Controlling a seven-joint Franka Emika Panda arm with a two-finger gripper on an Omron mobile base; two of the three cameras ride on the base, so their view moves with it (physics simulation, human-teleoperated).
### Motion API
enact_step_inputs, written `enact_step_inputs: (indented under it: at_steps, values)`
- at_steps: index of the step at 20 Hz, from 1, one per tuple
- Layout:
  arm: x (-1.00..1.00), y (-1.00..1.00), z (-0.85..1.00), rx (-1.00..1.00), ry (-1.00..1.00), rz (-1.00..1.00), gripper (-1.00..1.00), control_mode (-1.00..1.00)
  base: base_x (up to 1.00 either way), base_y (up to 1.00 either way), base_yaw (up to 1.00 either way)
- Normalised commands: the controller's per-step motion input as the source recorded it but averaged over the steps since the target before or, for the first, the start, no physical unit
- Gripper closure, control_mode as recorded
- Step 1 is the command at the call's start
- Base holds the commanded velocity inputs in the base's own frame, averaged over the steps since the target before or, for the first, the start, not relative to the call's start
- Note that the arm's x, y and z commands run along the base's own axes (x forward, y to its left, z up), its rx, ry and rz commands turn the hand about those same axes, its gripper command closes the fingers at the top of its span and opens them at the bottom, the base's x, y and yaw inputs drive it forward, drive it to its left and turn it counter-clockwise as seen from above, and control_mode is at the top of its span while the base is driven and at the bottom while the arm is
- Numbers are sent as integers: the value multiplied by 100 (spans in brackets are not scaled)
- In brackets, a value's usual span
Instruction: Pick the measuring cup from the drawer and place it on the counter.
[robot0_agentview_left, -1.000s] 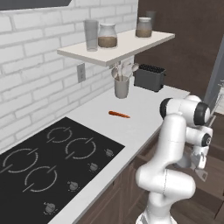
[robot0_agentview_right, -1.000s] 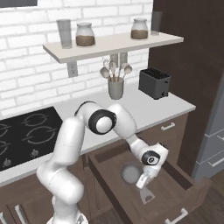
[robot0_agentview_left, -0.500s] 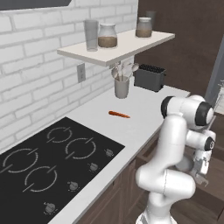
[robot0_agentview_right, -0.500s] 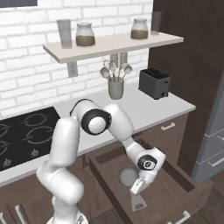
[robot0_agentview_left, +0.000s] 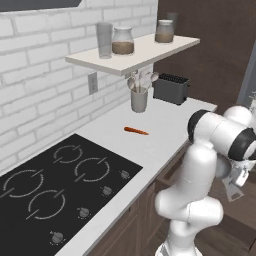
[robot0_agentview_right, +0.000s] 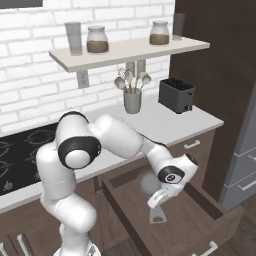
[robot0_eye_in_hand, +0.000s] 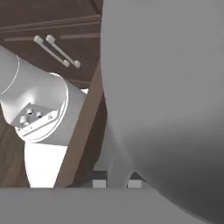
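Hand (robot0_agentview_right: 156, 206) higher, around measuring cup (robot0_eye_in_hand: 166, 100).

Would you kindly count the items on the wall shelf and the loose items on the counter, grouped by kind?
Glass tumblers on the shelf: 2
Jars with brown contents on the shelf: 2
Utensil holder on the counter: 1
Black toaster on the counter: 1
Orange-red stick on the counter: 1
Total: 7

Glossy white rounded arm (robot0_agentview_right: 115, 142), dark joints
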Motion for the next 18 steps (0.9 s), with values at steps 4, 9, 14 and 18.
enact_step_inputs:
  at_steps: [4, 9, 14, 18]
  values:
    - [48, 13, 100, 3, -5, -21, 100, -100, 0, 0, 0]
    - [64, 57, 100, 18, 0, -18, 100, -100, 0, 0, 0]
    - [29, 99, 88, 20, 0, -20, 100, -100, 0, 0, 0]
    - [30, 100, 41, 17, 0, -31, 100, -100, 0, 0, 0]
